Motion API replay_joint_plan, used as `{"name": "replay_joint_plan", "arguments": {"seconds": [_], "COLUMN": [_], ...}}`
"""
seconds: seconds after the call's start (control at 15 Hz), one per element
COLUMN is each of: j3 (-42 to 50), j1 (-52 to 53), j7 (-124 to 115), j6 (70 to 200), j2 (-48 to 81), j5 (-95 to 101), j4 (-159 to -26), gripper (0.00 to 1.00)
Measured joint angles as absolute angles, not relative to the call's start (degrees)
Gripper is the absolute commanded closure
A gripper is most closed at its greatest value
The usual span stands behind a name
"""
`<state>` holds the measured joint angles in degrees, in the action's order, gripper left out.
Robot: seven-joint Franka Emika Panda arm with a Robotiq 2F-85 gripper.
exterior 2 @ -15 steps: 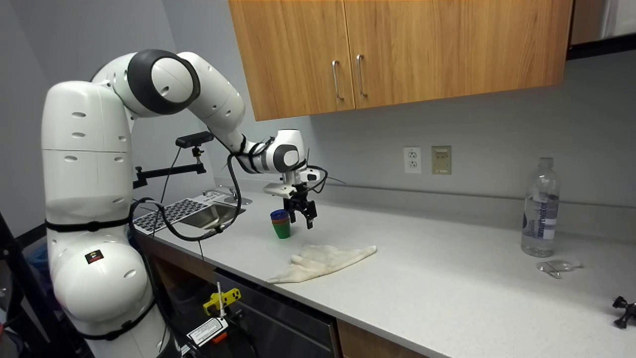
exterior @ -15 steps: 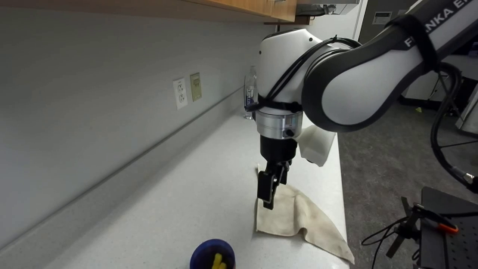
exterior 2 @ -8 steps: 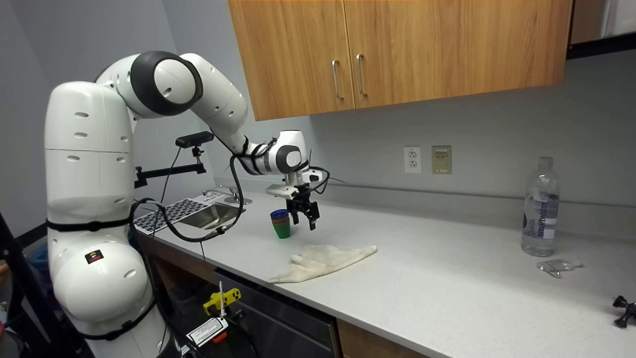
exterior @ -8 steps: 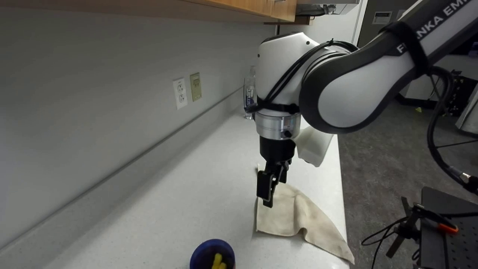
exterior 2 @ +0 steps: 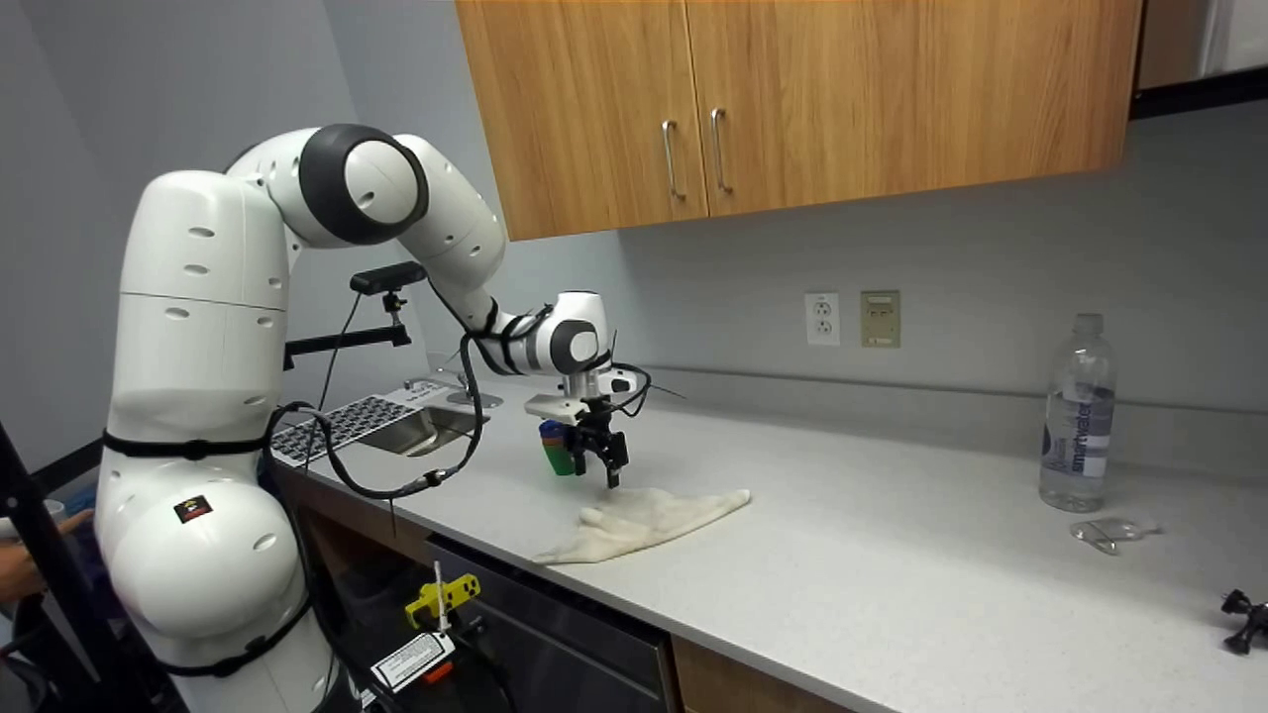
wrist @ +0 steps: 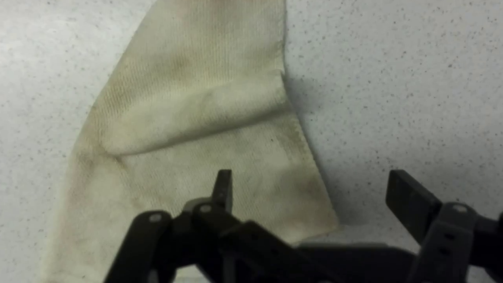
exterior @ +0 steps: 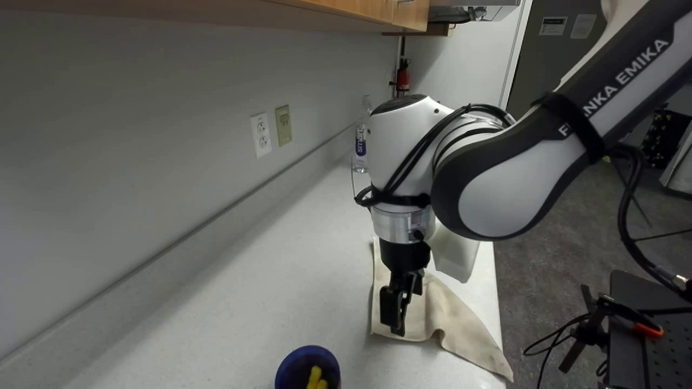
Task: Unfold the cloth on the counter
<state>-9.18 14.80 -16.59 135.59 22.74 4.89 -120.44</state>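
A beige cloth (exterior: 451, 319) lies creased on the white counter (exterior: 259, 292), with one corner reaching the counter's edge. It also shows in an exterior view (exterior 2: 649, 520). In the wrist view the cloth (wrist: 188, 70) has a raised ridge across it and a pointed corner at lower right. My gripper (wrist: 312, 184) is open and empty there, one finger over the cloth and the other over bare counter, the corner between them. In both exterior views the gripper (exterior: 403, 316) (exterior 2: 596, 477) points down above the cloth. Its exact height over the cloth is hard to tell.
A stack of coloured cups (exterior 2: 558, 458) stands close behind the gripper; the blue top cup (exterior: 303, 362) holds something yellow. A water bottle (exterior 2: 1078, 436), a clear item (exterior 2: 1111, 533) and a small black object (exterior 2: 1245, 622) are farther along. A sink (exterior 2: 421, 431) lies beyond the cups.
My arm and gripper have moved down towards the cloth, mostly in the last half second. The gripper stays open. The cloth has not moved.
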Motion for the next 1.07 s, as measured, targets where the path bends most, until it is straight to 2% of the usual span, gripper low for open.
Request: {"name": "replay_joint_plan", "arguments": {"seconds": [1.07], "j3": [-2.20], "j1": [22.45], "j7": [-24.22], "j6": [140.52], "j2": [33.04], "j5": [9.97], "j4": [-111.65], "gripper": [0.00]}}
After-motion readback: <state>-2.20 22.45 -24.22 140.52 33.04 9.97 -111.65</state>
